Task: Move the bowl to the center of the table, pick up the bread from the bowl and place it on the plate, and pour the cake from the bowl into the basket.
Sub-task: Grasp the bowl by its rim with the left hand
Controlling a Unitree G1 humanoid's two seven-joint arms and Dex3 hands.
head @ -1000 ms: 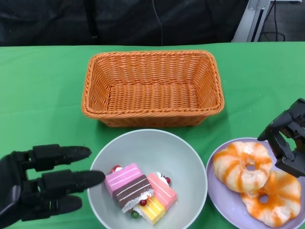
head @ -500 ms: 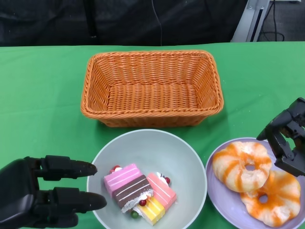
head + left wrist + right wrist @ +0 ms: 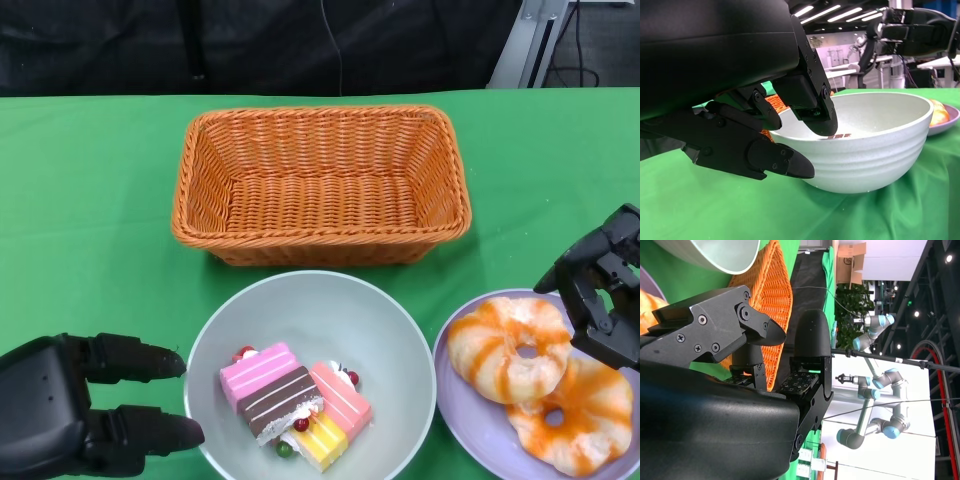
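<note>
Bread (image 3: 510, 347) already on plate (image 3: 447, 385) at 4 o'clock; cake (image 3: 290, 402) left in bowl (image 3: 330, 300), basket (image 3: 320, 185) unfilled at 12. Left hand (image 3: 70, 420) wide beside bowl; right hand (image 3: 600, 295) empty, nearly closed.

Woven wicker basket (image 3: 320, 185), smooth, seemingly matt ceramic bowl (image 3: 385, 325), green cloth table cover (image 3: 90, 200).

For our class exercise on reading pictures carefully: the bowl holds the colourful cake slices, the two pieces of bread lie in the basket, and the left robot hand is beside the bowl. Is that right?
Not quite. The two pieces of bread lie on the purple plate, not in the basket, which holds nothing, as the head view shows. The rest stands: the cake slices are in the bowl, and the left robot hand is beside it.
</note>
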